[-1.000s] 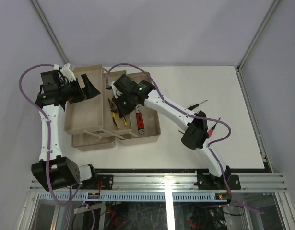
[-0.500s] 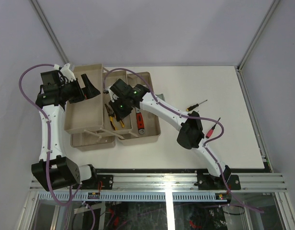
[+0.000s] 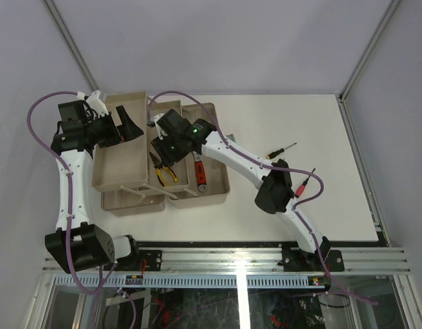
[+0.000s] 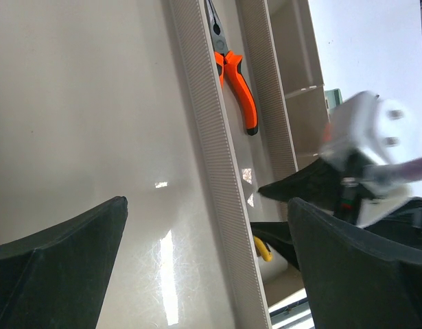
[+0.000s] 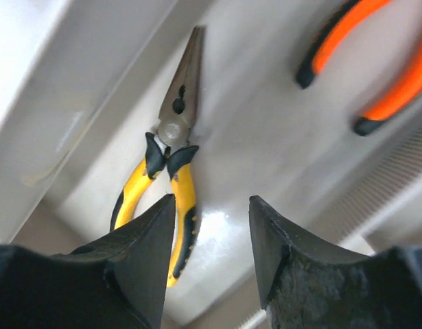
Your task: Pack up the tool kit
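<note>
Yellow pliers [image 5: 171,137]: lying loose in the toolbox tray [image 5: 265,116], nose pointing away from the right gripper [image 5: 212,205], which is hovering parted and empty just over the handles. Left gripper [image 4: 205,202] is hanging spread wide, farther off.

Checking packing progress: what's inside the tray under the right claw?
Yellow-handled pliers lie flat on the tray floor, with orange-handled pliers beside them, apart. The open right claw hides the tray's near end and part of one yellow handle.

1. The needle-nose pliers [image 5: 171,133] are showing yellow handles with black trim and a grey steel nose.
2. The second pliers [image 4: 232,75] are wearing orange grips tipped with black.
3. The trays [image 3: 118,164] are looking beige, with finely ribbed rims.
4. The surface [image 3: 300,123] is showing white.
</note>
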`<action>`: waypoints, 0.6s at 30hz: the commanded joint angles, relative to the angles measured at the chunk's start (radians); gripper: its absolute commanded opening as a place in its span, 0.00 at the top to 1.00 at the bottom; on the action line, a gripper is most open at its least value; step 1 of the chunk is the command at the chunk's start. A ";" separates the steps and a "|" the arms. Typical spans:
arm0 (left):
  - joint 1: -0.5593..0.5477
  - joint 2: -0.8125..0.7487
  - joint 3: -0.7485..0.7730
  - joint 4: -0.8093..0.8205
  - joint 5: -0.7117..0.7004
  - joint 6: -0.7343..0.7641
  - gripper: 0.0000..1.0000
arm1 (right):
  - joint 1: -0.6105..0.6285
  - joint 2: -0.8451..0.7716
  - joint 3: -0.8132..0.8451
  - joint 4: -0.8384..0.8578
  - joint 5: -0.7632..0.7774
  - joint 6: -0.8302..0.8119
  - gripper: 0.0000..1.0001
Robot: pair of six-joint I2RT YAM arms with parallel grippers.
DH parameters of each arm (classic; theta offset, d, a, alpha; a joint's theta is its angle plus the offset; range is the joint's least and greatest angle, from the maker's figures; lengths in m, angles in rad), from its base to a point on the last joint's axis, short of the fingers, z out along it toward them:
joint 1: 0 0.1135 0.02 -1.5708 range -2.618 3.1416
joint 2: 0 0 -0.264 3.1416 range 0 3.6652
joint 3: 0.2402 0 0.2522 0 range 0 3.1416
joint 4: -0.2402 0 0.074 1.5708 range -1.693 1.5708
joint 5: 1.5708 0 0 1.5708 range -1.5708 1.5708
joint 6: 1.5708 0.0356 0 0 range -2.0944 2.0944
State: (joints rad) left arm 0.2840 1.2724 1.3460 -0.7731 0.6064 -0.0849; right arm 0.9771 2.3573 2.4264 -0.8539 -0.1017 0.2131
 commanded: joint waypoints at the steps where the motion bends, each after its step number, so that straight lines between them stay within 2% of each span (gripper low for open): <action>1: 0.004 -0.016 0.006 0.010 0.019 0.005 0.00 | -0.016 -0.229 0.032 0.093 0.196 -0.013 0.45; 4: 0.003 -0.012 0.008 0.010 0.025 0.003 0.00 | -0.112 -0.342 -0.040 0.113 0.296 0.013 0.43; 8: 0.003 -0.007 0.016 0.010 0.033 0.001 0.00 | -0.351 -0.416 -0.108 0.030 0.368 0.096 0.44; 13: 0.004 -0.009 0.019 0.009 0.034 0.001 0.00 | -0.661 -0.358 -0.159 -0.161 0.285 0.220 0.43; 18: 0.003 -0.019 0.015 0.010 0.035 -0.003 0.00 | -0.845 -0.376 -0.449 -0.035 0.150 0.319 0.47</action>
State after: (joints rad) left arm 0.2840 1.2724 1.3460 -0.7731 0.6216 -0.0849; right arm 0.1822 1.9572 2.1548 -0.8619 0.1616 0.4160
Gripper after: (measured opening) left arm 0.996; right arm 0.556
